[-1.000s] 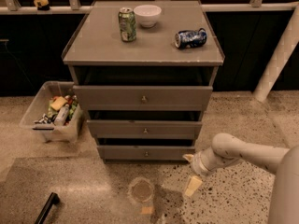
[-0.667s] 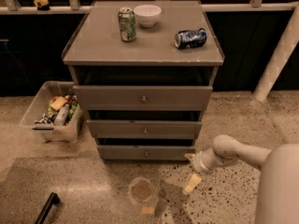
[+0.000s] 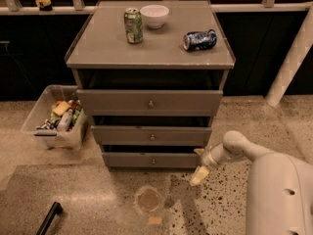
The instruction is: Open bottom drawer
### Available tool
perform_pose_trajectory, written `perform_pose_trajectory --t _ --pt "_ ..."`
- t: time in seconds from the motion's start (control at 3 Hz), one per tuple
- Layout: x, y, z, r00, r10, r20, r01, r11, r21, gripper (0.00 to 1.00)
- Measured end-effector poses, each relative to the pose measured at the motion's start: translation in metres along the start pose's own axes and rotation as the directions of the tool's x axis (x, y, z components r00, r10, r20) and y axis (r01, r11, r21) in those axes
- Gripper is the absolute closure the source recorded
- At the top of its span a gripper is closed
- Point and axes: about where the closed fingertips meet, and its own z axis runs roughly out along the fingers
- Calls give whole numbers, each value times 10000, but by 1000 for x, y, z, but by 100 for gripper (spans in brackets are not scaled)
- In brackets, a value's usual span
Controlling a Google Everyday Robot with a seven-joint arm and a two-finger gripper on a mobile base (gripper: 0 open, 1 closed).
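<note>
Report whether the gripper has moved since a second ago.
Yes: the gripper has edged up the view, closer to the bottom drawer's right end.

Gripper (image 3: pixel 199 165) sat low at the right end of the bottom drawer (image 3: pixel 152 159); whether they touched couldn't be told. Arm (image 3: pixel 279 190) behind it ran off the right and bottom edges. Far left of the gripper, the bin (image 3: pixel 56 141) contents were too small to name. The black bar (image 3: pixel 49 217), lower left, was cut by the bottom edge.
</note>
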Motion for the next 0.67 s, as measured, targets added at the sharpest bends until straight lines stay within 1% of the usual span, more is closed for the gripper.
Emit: perform_pose_trajectory --t 0.33,0.67 --pt "-7 -22 -10 9999 -86 109 82 9992 392 0" --pt "-6 -19 -5 10000 -98 9 98 9992 383 0"
